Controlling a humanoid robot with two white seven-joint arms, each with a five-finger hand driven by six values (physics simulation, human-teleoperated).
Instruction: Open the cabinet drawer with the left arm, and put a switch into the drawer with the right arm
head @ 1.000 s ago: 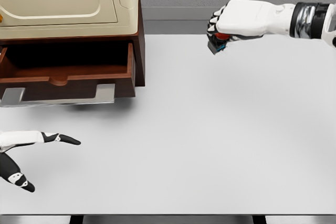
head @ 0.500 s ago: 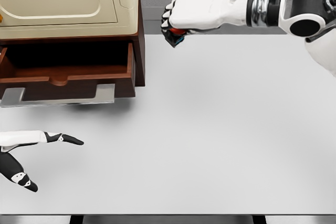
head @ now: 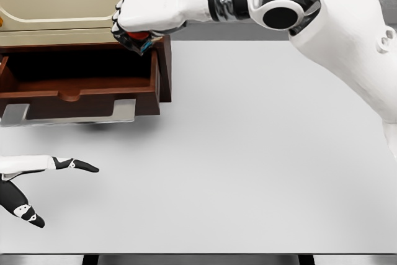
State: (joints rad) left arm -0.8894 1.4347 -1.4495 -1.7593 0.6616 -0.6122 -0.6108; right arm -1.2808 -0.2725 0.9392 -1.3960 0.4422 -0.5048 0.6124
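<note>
The drawer (head: 80, 85) at the table's (head: 260, 153) far left corner stands open, so I'm on step 2. My right hand (head: 149, 13) grips the switch (head: 138, 38) in curled fingers, over the drawer's right end. Next I must lower it inside and release; my left hand (head: 28, 181) rests with fingers spread near the table's near left corner.

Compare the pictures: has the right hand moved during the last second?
Yes. The right hand, shut on the switch, has travelled leftward across the table and now sits over the right end of the open drawer.
</note>
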